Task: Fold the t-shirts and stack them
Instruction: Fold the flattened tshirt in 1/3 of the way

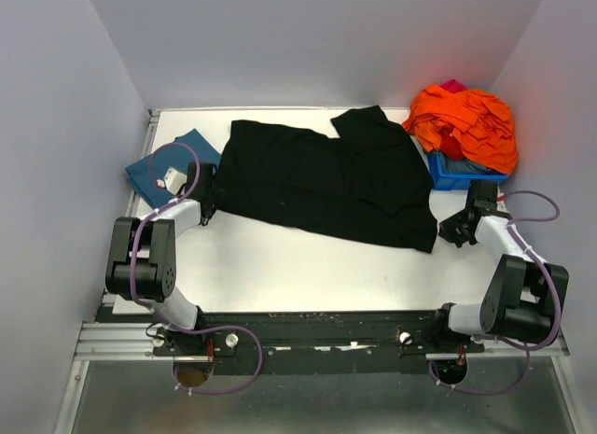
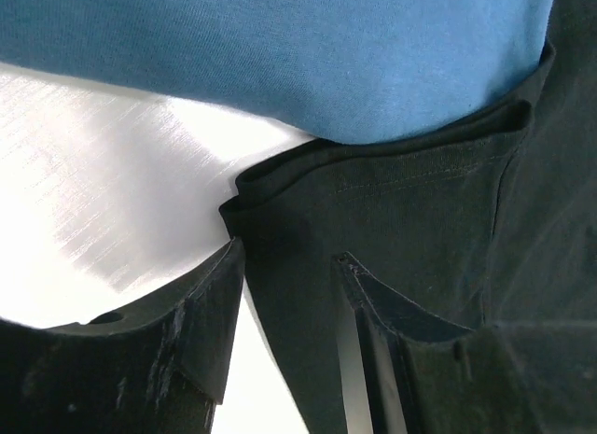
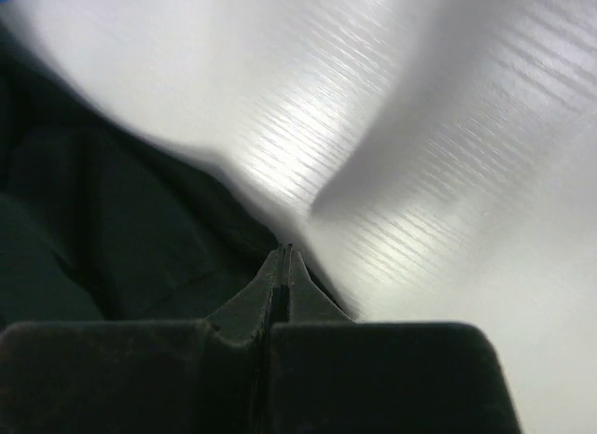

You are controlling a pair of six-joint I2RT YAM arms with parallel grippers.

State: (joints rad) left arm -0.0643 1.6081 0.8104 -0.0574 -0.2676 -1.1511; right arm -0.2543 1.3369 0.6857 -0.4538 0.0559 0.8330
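The large black t-shirt [image 1: 326, 177] lies spread across the middle of the white table [image 1: 308, 275], plain side up. The teal-blue t-shirt [image 1: 149, 171] lies folded at the back left. My left gripper [image 1: 207, 203] is at the black shirt's left edge. In the left wrist view it [image 2: 289, 266] is open, with a corner of the black shirt [image 2: 410, 201] lying between the fingers and the teal shirt [image 2: 280, 51] just beyond. My right gripper [image 1: 455, 231] is just right of the black shirt's near right corner. In the right wrist view it [image 3: 284, 255] is shut and empty, with the black cloth [image 3: 112, 229] to its left.
A small blue bin [image 1: 462, 175] at the back right holds a heap of orange cloth [image 1: 466, 121] with a bit of pink behind. White walls close in the table at the back and both sides.
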